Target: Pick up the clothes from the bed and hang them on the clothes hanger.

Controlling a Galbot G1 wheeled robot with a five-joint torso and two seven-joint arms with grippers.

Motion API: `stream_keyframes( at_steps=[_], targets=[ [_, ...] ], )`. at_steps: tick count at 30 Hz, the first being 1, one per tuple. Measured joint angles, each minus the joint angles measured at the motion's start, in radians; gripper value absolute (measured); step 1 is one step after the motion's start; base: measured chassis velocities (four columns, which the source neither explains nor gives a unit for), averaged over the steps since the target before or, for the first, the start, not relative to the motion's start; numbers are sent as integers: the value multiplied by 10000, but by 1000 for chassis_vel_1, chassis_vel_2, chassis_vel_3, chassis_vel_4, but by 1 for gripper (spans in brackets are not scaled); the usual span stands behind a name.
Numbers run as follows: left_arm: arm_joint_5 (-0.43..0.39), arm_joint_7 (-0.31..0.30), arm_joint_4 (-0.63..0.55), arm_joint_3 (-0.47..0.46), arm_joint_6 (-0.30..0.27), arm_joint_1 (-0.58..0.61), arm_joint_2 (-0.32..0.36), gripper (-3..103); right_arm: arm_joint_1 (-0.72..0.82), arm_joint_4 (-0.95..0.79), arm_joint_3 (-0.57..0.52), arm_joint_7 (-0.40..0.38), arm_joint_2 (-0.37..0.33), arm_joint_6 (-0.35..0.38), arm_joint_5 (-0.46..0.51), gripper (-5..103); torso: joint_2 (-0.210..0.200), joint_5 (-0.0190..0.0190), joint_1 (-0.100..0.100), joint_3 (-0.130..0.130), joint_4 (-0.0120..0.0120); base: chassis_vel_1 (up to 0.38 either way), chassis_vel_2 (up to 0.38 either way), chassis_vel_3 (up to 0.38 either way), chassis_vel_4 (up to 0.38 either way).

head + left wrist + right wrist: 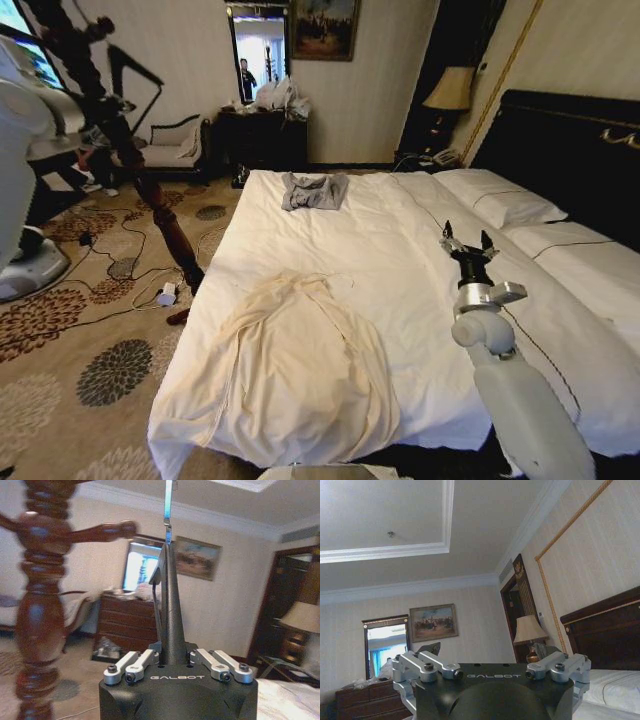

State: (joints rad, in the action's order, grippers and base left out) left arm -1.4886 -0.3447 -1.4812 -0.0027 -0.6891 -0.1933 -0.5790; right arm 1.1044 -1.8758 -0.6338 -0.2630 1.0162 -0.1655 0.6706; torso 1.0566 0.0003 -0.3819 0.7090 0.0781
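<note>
I am looking at a hotel-style room with patterned carpet (110,370), a dark dresser (262,138) against the far wall and a mirror (258,50) above it. The bed (420,270) fills the middle and right of my head view, white sheets, pillows (500,205) at the far right by the dark headboard (570,150). The shirt (295,370) lies spread and wrinkled on the near left part of the bed, its lower edge draped over the near side. A grey garment (314,190) lies bunched at the far edge, well apart from the shirt.

My right gripper (468,245) hangs over the bed's right half, to the right of the shirt and not touching it; its fingers stand apart, holding nothing.

In the left wrist view my left gripper (172,652) is closed narrow on the hanger (170,605), whose black body rises between the fingers with its metal hook (168,510) at the top. The wooden coat stand (37,605) is just beside it. In the head view the stand (150,190) leans at the bed's left side.
</note>
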Motion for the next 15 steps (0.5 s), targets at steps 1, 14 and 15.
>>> stream_keyframes(
  at_steps=[1, 14, 15],
  targets=[
    [-251, 75, -580, -285, 26, 416, 232, 20, 64, -24, -12, -2, -1, -16, -7, 100, 0, 1, 0, -1, 0, 0, 0, 0, 0],
    [-739, 92, -5184, -2441, 682, 5926, 1218, 20, 1709, -307, -104, 1559, -574, -703, 560, 100, 3, -15, 4, -2, 5, 0, 0, 0, 0],
    [-636, 232, -5473, -2422, 786, 6584, 1174, 20, 2036, -376, -27, 1929, -833, -737, 795, 100, 3, -13, 3, -1, 17, 0, 0, 0, 0]
  ],
)
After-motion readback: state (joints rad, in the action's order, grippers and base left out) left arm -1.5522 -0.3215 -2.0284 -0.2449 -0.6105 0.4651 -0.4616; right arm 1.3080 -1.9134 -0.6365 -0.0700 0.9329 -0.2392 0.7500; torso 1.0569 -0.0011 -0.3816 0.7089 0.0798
